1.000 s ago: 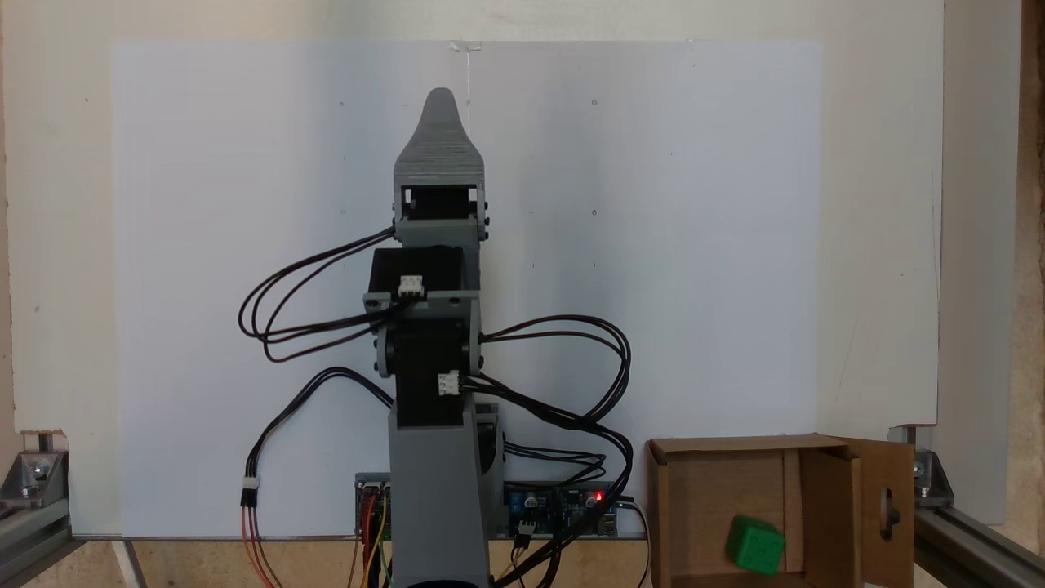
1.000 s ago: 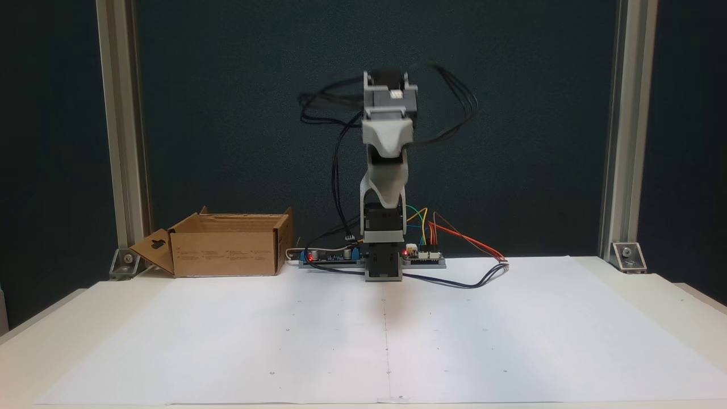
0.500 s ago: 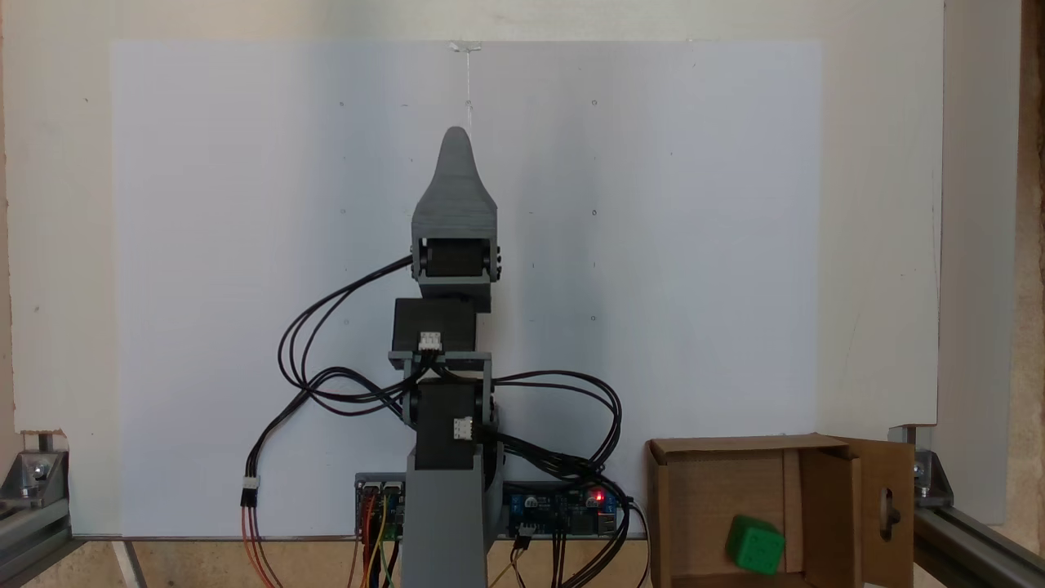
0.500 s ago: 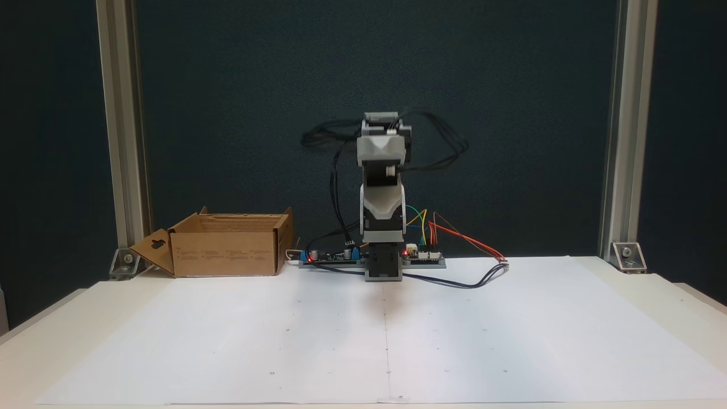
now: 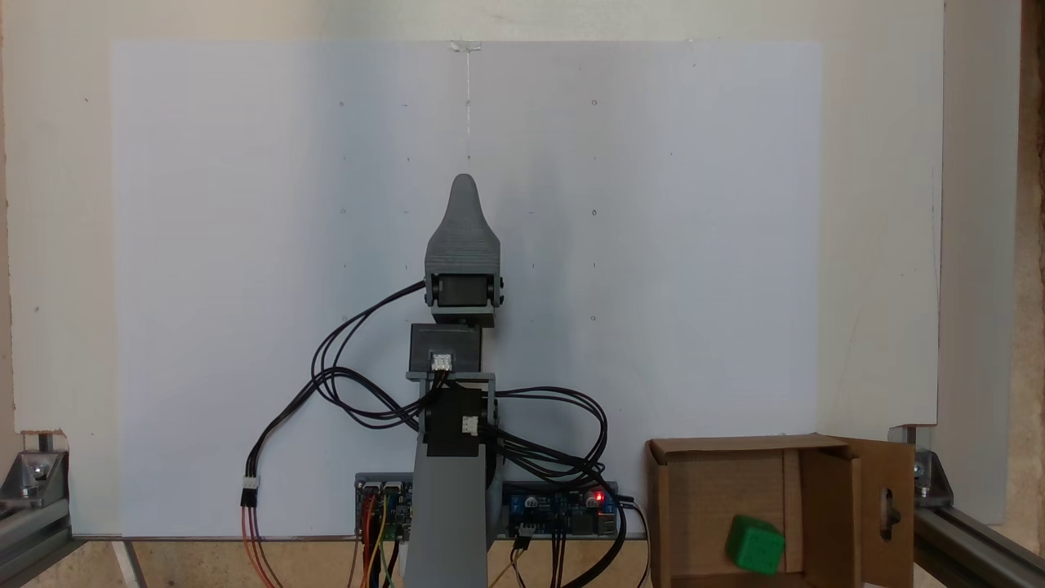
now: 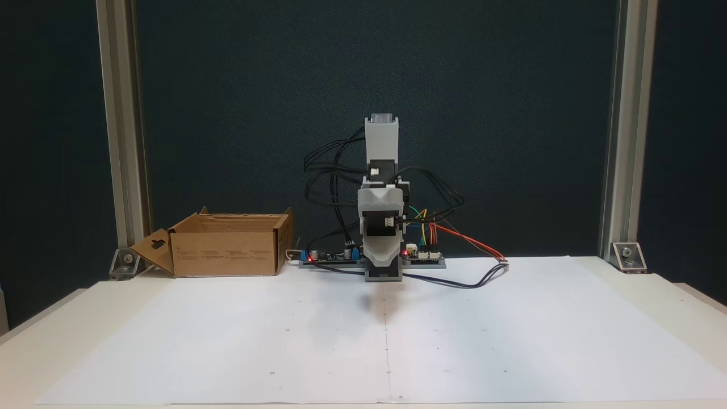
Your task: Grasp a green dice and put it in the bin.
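The green dice lies inside the bin, a brown cardboard box whose slotted flap hangs open. The box walls hide the dice from the other fixed view, where the bin stands left of the arm's base. My gripper is far from the box, over the white sheet, with the arm folded low above its base. It points along the sheet's centre line and, facing the other camera, sits just above the table. Its jaws lie one behind the other, so only one grey tip shows. Nothing hangs from it.
Controller boards and loops of black cable crowd the arm's base. Coloured wires trail onto the white sheet. Aluminium frame posts stand at the table's rear corners.
The arm has folded down and back toward its base, so the gripper tip drew nearer the base and sank low. The dice has stayed still in the box.
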You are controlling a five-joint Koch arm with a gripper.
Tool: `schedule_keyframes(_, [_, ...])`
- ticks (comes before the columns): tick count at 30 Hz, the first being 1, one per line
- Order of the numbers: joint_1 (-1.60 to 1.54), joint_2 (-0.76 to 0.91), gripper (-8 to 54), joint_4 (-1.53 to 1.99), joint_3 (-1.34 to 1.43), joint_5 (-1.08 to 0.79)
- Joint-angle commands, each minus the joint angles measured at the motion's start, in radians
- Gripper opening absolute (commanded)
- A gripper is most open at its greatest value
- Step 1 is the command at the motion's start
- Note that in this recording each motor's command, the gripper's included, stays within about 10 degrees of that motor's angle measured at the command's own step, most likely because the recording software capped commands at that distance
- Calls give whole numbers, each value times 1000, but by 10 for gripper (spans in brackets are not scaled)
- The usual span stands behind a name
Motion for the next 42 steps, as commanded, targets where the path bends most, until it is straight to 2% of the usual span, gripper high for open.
schedule_keyframes(1, [6, 114, 438, -167, 6, 25])
schedule_keyframes(16, [71, 112, 435, -661, 259, 8])
schedule_keyframes(42, [60, 104, 445, -620, 302, 8])
